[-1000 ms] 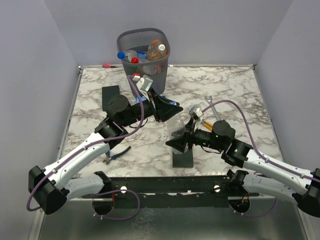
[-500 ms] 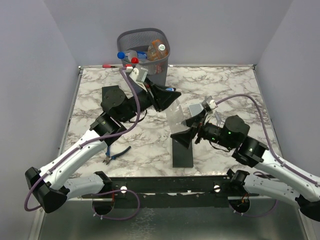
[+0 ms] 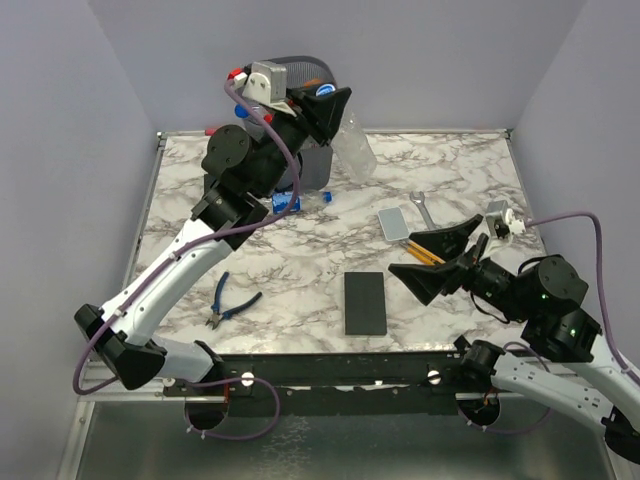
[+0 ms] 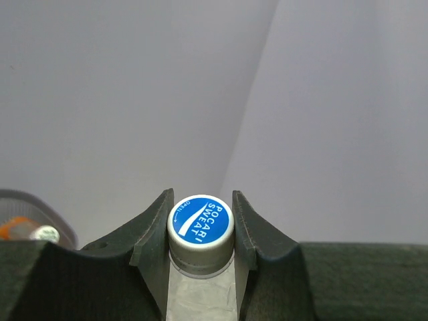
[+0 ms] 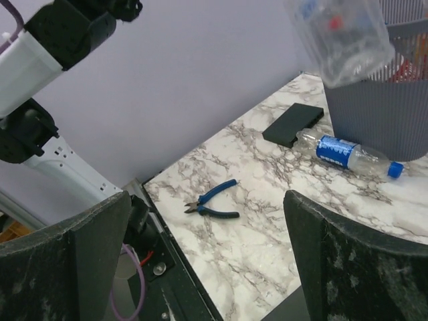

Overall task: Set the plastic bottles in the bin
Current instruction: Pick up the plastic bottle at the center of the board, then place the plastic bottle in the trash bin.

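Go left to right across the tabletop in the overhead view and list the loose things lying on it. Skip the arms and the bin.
blue-handled pliers → blue-labelled bottle lying by the bin → black slab → small grey slab → silver wrench

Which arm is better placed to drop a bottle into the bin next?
Left. The left gripper is shut on the neck of a clear bottle, held up beside the bin. The right gripper is open, empty and far from the bin.
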`<control>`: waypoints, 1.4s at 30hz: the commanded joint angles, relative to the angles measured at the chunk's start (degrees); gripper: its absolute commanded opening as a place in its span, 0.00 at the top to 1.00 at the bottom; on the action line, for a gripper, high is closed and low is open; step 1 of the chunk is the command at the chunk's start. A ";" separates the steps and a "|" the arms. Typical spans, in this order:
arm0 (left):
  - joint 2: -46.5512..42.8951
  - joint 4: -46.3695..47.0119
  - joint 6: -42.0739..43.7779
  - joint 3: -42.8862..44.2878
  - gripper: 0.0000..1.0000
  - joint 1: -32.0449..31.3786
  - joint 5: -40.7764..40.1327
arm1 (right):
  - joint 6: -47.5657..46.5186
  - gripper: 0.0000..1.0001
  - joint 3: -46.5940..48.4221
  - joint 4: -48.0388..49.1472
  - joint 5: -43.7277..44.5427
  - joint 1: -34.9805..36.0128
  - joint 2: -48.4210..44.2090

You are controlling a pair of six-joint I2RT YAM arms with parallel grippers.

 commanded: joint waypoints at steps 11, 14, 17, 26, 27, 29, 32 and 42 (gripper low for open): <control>19.68 21.00 23.34 18.10 1.00 13.48 -19.28 | 2.35 0.00 -12.71 -5.08 15.56 0.31 -10.95; 25.64 29.35 25.28 17.44 1.00 16.94 -19.14 | 3.39 0.00 -14.53 -5.38 16.33 0.31 -12.80; 32.63 34.14 25.05 17.61 1.00 18.27 -18.19 | 3.65 0.00 -15.34 -6.35 16.99 0.33 -13.86; 46.82 37.20 25.67 25.19 1.00 18.99 -21.56 | 4.06 0.00 -16.12 -7.92 17.89 0.31 -13.93; 47.71 37.03 25.19 26.02 1.00 19.32 -21.84 | 4.12 0.00 -16.41 -7.94 18.24 0.31 -13.93; 49.08 36.56 23.52 27.17 1.00 20.11 -22.77 | 4.44 0.00 -17.01 -7.79 18.64 0.31 -14.13; 50.17 35.72 19.94 26.69 0.89 21.17 -24.84 | 4.92 0.00 -17.78 -7.67 18.74 0.31 -14.16; 47.47 34.24 16.36 24.49 0.16 21.13 -21.43 | 4.51 0.00 -18.31 -5.96 19.68 0.31 -11.66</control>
